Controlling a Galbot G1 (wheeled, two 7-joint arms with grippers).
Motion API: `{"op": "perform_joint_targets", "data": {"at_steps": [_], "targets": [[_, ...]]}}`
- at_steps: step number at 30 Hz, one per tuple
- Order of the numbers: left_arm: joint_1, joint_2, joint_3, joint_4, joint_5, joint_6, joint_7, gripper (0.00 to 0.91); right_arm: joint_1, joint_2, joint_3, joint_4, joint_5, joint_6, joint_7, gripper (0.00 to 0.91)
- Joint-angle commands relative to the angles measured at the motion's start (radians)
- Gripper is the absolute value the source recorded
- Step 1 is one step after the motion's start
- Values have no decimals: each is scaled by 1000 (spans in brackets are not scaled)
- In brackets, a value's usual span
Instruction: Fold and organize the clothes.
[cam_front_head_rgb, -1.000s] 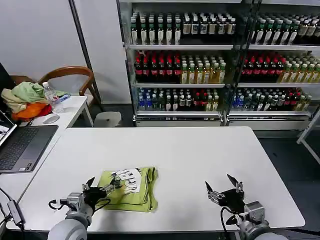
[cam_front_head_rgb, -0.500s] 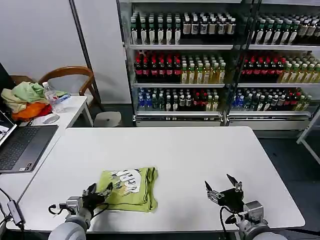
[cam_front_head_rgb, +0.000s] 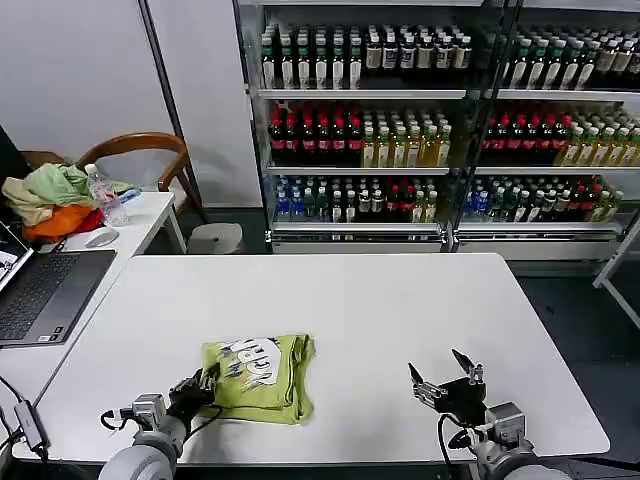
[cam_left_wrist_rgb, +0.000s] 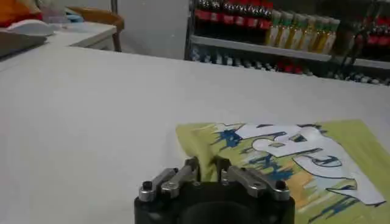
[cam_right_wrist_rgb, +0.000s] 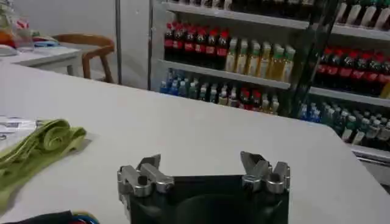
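Observation:
The clothes, one lime yellow-green T-shirt (cam_front_head_rgb: 262, 376) with white lettering facing up, lie folded on the white table (cam_front_head_rgb: 350, 300) near its front left. My left gripper (cam_front_head_rgb: 203, 384) sits at the shirt's near left corner and is shut on a pinch of the fabric; in the left wrist view the cloth (cam_left_wrist_rgb: 286, 158) runs up between the closed fingers of that gripper (cam_left_wrist_rgb: 205, 165). My right gripper (cam_front_head_rgb: 441, 370) hovers open over bare table at the front right, well clear of the shirt. The right wrist view shows its spread jaws (cam_right_wrist_rgb: 201, 164) and the shirt's edge (cam_right_wrist_rgb: 36, 146) off to one side.
A laptop (cam_front_head_rgb: 40, 290) lies at the table's left edge. Behind it a side table holds a heap of pale green, cream and orange garments (cam_front_head_rgb: 50, 200), a water bottle (cam_front_head_rgb: 103, 195) and a mouse (cam_front_head_rgb: 100, 237). Shelves of bottled drinks (cam_front_head_rgb: 440, 130) stand beyond the table.
My left gripper has moved down and closed on the shirt's corner. The right gripper has barely moved.

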Motion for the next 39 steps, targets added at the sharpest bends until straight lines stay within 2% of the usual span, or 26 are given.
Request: {"op": "perform_joint_targets", "data": {"at_steps": [1, 4, 8, 10, 12, 13, 14, 16, 18, 20, 21, 22, 23, 24, 25, 26, 29, 33, 39], "targets": [[12, 21, -80, -118, -14, -1, 30, 40, 9, -3, -2, 0, -3, 3, 1, 907], [13, 63, -161, -182, -73, 63, 22, 40, 16, -4, -8, -1, -3, 3, 0, 907], [27, 167, -365, -220, -210, 157, -12, 40, 22, -4, -18, -7, -3, 10, -1, 907], [47, 221, -446, -211, -239, 174, -18, 40, 29, -3, -26, -9, -2, 13, -1, 907], [105, 318, -560, -166, -271, 189, -15, 40, 31, -5, -26, -3, -1, 15, -2, 907], [123, 344, -608, -147, -271, 190, -10, 40, 31, -6, -25, 0, -1, 17, -3, 907], [148, 408, -670, -92, -274, 190, 8, 40, 32, -8, -24, 3, -1, 18, -3, 907], [187, 461, -760, -48, -285, 191, 32, 40, 37, -8, -26, 4, 1, 18, -2, 907], [177, 475, -755, -63, -286, 192, 28, 40, 40, -2, -30, 9, 0, 16, -2, 907], [145, 436, -678, -170, -273, 192, -12, 40, 35, 3, -36, 10, -5, 14, -2, 907], [134, 390, -597, -239, -250, 191, -31, 40, 32, 5, -36, 10, -7, 14, -2, 907], [116, 302, -431, -333, -167, 191, -41, 40, 26, 8, -36, 9, -10, 14, -3, 907], [112, 253, -373, -387, -121, 190, -50, 40, 20, 13, -32, 5, -18, 15, -3, 907], [115, 163, -207, -432, -47, 189, -43, 40, 13, 14, -26, 2, -20, 15, -3, 907], [133, 99, 56, -440, 194, 177, 0, 40, 10, 14, -23, 3, -21, 15, -3, 907], [139, 23, 175, -419, 287, 146, 31, 40, 4, 11, -16, 4, -22, 14, -3, 907], [103, -84, 380, -294, 428, 89, 69, 40, -9, 1, 8, 14, -22, 12, -4, 907], [27, -135, 442, -196, 454, 57, 83, 40, -19, 1, 32, 15, -22, 13, -4, 907], [-75, -189, 429, -132, 497, 34, 17, 40, -10, -1, 32, 11, -22, 11, -5, 907]]}}
